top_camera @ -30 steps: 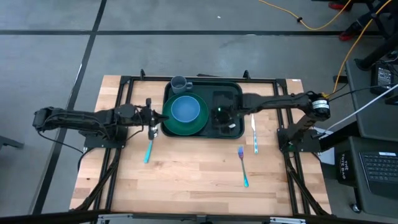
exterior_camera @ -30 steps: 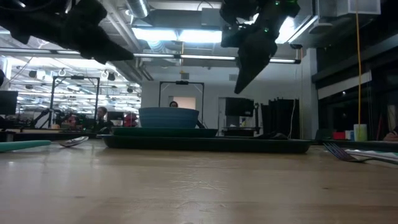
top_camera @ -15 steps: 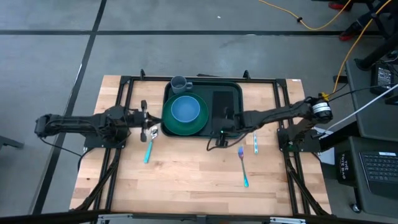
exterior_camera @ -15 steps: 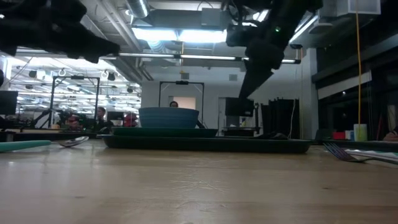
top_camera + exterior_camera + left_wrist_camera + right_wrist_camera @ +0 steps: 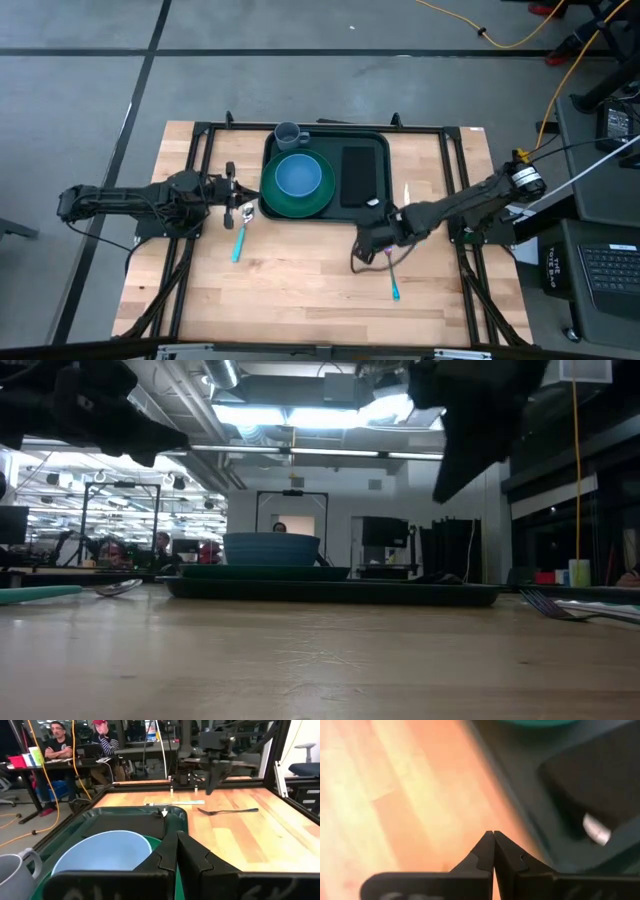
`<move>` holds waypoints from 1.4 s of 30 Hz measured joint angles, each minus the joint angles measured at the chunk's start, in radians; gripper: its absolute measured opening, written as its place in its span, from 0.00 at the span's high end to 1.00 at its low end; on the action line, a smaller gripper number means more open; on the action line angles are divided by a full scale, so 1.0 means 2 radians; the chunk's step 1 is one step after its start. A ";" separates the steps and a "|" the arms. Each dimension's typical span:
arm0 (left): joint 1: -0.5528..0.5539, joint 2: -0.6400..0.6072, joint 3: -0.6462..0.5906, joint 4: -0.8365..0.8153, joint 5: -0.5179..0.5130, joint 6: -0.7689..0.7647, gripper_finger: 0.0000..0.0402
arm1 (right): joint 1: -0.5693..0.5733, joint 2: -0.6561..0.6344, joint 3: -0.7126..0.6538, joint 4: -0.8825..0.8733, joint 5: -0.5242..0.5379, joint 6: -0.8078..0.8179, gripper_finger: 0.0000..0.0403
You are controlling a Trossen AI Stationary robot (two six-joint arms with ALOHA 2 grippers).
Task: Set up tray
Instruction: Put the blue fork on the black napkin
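While both arms hang over the wooden surface (image 5: 300,270), count it up: one tray (image 5: 376,143), one round green plate (image 5: 318,201), one flat black rectangle (image 5: 357,176), one blue bowl (image 5: 297,175), one grey mug (image 5: 288,134), and by my count a spoon (image 5: 240,232), a fork (image 5: 392,272) and a knife (image 5: 407,193) on the wood. That dark green tray sits at the far middle of the surface, long axis running left to right. Plate, bowl and black rectangle lie inside it; the mug stands at its far left corner. Left end effector (image 5: 247,209) is clamped shut and empty, just off the tray's left edge above the spoon. Right end effector (image 5: 362,248) is also pinched shut, holding nothing, near the tray's front right corner, beside the fork.
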State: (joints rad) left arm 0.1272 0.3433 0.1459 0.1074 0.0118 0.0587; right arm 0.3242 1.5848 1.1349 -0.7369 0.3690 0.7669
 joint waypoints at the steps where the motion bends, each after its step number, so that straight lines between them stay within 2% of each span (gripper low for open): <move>1: 0.000 0.000 0.000 0.000 0.001 0.003 0.99 | 0.008 0.000 0.003 -0.007 0.000 0.019 0.98; 4: 0.000 0.000 0.000 0.000 0.001 0.023 0.99 | 0.024 0.000 0.010 -0.034 -0.013 0.075 0.97; 9: 0.000 0.000 0.000 0.000 0.001 0.034 0.99 | 0.040 0.000 0.023 -0.084 -0.064 0.158 0.99; 19: 0.000 0.000 0.000 0.000 0.002 0.030 0.99 | 0.069 0.000 0.023 -0.144 -0.081 0.246 0.96; 27: 0.000 0.000 0.000 0.000 0.002 0.028 0.99 | 0.088 0.000 -0.005 -0.126 -0.085 0.274 0.98; 32: 0.000 0.000 0.000 0.000 0.002 0.023 0.99 | 0.092 0.000 -0.029 -0.118 -0.086 0.323 0.92; 42: 0.000 0.000 0.000 0.000 0.003 0.003 0.99 | 0.092 0.001 -0.079 -0.073 -0.092 0.353 0.80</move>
State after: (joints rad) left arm 0.1272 0.3437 0.1459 0.1073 0.0174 0.0654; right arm 0.5087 1.5860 0.9766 -0.8823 0.1859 1.4738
